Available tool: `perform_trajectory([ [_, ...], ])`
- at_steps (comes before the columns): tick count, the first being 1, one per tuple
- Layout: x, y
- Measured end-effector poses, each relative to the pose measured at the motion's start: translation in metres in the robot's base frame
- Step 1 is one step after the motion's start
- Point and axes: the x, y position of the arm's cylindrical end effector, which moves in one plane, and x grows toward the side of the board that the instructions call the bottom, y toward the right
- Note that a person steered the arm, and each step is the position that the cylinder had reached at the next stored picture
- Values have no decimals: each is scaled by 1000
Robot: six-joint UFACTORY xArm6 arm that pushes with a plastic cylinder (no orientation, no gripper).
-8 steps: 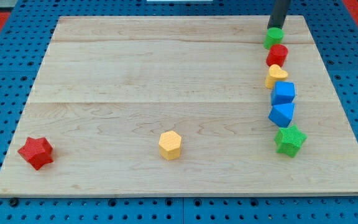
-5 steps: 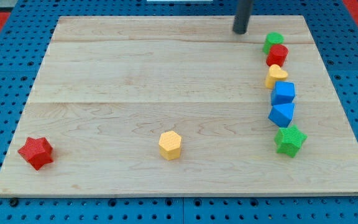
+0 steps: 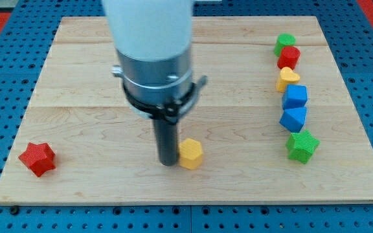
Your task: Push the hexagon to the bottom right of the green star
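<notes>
Tip (image 3: 168, 162) touching the yellow hexagon's (image 3: 191, 154) left side, low on the board (image 3: 83, 71).
No fingers, just a rod, holding nothing; green star (image 3: 302, 145) well right of hexagon, at the foot of a column on the right; red star (image 3: 37, 159) far left.
</notes>
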Motion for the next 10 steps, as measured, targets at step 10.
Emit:
perform_trajectory([
  [10, 60, 116],
])
